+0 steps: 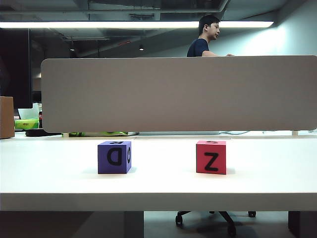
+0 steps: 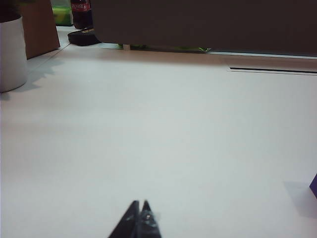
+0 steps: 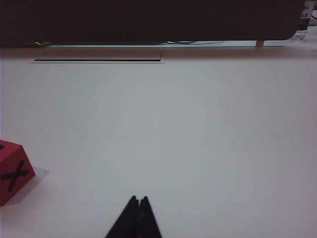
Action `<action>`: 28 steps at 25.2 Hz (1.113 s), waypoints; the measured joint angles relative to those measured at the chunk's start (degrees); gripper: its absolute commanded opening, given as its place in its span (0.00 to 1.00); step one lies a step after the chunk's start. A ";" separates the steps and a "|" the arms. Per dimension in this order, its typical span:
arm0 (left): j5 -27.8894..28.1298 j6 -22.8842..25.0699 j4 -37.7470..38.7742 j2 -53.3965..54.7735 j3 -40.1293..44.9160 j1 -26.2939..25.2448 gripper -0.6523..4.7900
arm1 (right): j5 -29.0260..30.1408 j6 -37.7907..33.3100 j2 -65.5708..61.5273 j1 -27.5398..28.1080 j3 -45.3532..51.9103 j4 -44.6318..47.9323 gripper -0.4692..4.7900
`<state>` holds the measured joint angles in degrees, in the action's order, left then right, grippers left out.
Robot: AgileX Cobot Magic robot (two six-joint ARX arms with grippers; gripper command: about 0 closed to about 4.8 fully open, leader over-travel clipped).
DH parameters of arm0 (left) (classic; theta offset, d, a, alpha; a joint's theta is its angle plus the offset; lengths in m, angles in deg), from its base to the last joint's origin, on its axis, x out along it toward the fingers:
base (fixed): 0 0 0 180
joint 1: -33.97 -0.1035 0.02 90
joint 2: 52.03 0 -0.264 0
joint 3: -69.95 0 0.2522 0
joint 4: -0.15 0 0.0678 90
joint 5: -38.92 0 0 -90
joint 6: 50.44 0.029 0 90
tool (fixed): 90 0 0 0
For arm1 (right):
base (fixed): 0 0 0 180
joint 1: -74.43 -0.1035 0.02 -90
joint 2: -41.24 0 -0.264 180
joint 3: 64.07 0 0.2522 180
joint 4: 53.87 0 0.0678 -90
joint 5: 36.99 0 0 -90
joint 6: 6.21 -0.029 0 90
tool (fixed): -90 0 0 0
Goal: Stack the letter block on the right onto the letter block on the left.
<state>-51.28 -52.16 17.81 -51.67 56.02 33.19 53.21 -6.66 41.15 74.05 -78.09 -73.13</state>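
on the white table point(image 1: 158, 188) in the exterior view, the purple letter block point(image 1: 114, 157) sits left and the red letter block point(image 1: 211, 156) right, well apart, both upright with nothing stacked; likely the start layout. neither arm shows here. from the left wrist view, the left gripper point(image 2: 139, 204) hangs low over bare table, jaws together, a purple corner at the frame's edge. from the right wrist view, the right gripper point(image 3: 138, 199) is likewise closed and empty, the red block off to one side.

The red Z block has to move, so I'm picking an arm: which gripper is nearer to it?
Right. The shut right gripper has the red block at the left edge of its view; the shut left gripper sees only the purple block's edge.
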 measured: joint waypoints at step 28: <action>-24.87 -9.51 1.95 4.79 -7.76 0.00 0.12 | 10.51 5.25 -22.08 -0.31 -40.48 -28.61 0.08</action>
<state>-76.16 -61.67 19.75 -46.89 48.26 33.19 63.73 -1.41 19.07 73.74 -118.56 -101.74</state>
